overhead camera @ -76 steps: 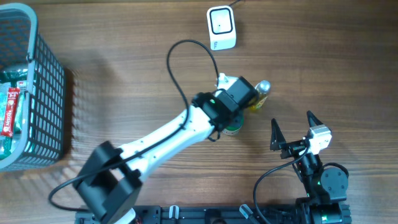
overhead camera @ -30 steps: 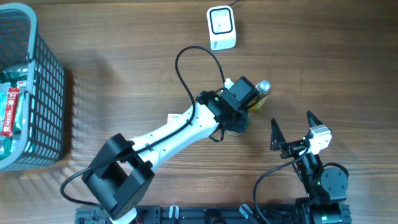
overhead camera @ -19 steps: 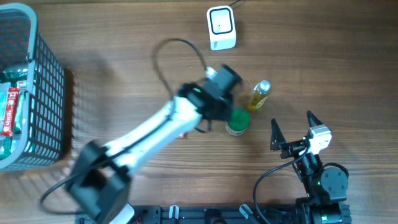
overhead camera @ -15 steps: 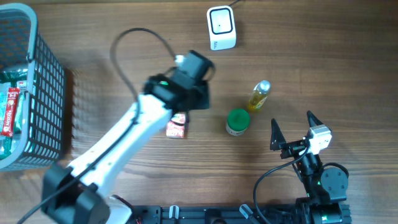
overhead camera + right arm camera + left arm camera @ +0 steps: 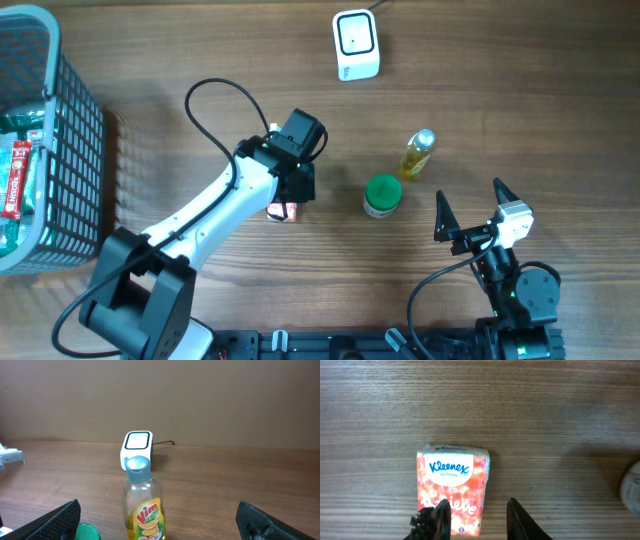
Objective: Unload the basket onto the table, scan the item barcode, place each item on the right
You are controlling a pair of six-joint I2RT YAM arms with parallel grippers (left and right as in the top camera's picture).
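as the left gripper (image 5: pixel 476 512) hovers parted, kleenex pack (image 5: pixel 451 480) lies beneath.

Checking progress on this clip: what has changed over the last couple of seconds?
The left pincer swung left, away from the green-lidded jar and yellow bottle, and now hovers open over the Kleenex pack. Nothing was picked up or released. Jar, bottle, scanner, basket and the open right pincer stayed put.

Wooden table (image 5: pixel 180 70): mid-brown, fine straight grain, evenly lit, soft shadows. Behind its far edge, plain matte tan wall (image 5: pixel 210 395).
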